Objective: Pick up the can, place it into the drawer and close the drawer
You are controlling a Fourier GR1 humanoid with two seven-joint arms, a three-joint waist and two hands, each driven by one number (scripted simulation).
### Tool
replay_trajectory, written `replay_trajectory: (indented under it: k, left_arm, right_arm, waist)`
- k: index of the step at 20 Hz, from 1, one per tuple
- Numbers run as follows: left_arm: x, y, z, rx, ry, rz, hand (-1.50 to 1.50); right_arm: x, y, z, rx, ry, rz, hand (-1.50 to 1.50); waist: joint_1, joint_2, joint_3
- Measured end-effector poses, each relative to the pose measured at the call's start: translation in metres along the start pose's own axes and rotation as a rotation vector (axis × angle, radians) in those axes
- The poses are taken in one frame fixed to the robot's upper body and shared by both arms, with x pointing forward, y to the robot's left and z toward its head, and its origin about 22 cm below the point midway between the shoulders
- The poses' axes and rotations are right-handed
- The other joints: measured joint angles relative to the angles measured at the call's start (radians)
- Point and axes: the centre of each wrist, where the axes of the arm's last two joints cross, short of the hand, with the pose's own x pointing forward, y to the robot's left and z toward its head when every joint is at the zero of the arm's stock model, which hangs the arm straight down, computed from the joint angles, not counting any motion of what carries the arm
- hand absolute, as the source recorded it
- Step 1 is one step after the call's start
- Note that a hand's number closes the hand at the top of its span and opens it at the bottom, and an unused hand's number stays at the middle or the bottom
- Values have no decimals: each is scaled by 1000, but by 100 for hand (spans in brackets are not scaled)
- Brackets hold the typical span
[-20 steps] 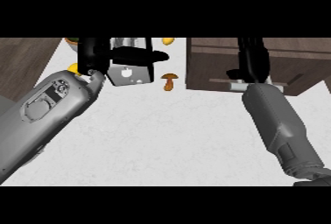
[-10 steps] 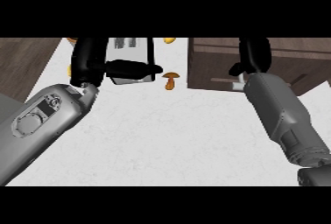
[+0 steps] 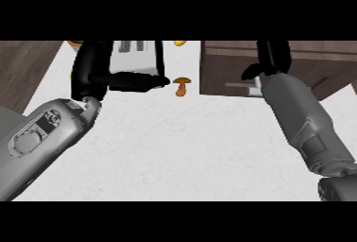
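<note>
Can isn't clearly visible anywhere in head view; can't tell where it sits, maybe hidden under a hand. Drawer (image 3: 230, 75), dark brown wood, sits at upper right w/ a pale handle (image 3: 254, 88) on its front, next to the right wrist. Right hand (image 3: 268, 59) reaches up over the drawer front, black fingers mostly cut off by the top edge, so can't tell if open or closed. Left hand (image 3: 105, 71) at upper left, fingers stretched sideways across the front of a silver-grey computer (image 3: 134, 56), looks open, touching it. Small brown mushroom (image 3: 182, 86) stands on the white counter (image 3: 181, 151) btwn computer and drawer. Orange bits at top edge (image 3: 180, 42), too cut off to ID.
</note>
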Motion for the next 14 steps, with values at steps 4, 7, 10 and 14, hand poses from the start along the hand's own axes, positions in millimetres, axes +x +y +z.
replay_trajectory:
  k: [4,7,10,14]
  left_arm:
    - [-5,3,3,2,0,-5,-150]
    - [-11,5,5,7,7,-6,-150]
    - [-15,8,8,14,16,-8,-150]
    - [-18,13,13,25,13,-4,-150]
  right_arm:
    - [8,-2,-6,-10,9,-130,-150]
    - [20,-1,-10,-21,19,-259,-150]
    - [29,-1,-14,-28,59,-407,-150]
    - [33,-4,-19,-37,92,-557,-150]
  waist:
    - [-4,-1,1]
    - [-7,-1,1]
    - [-11,-5,2]
    - [-14,-7,2]
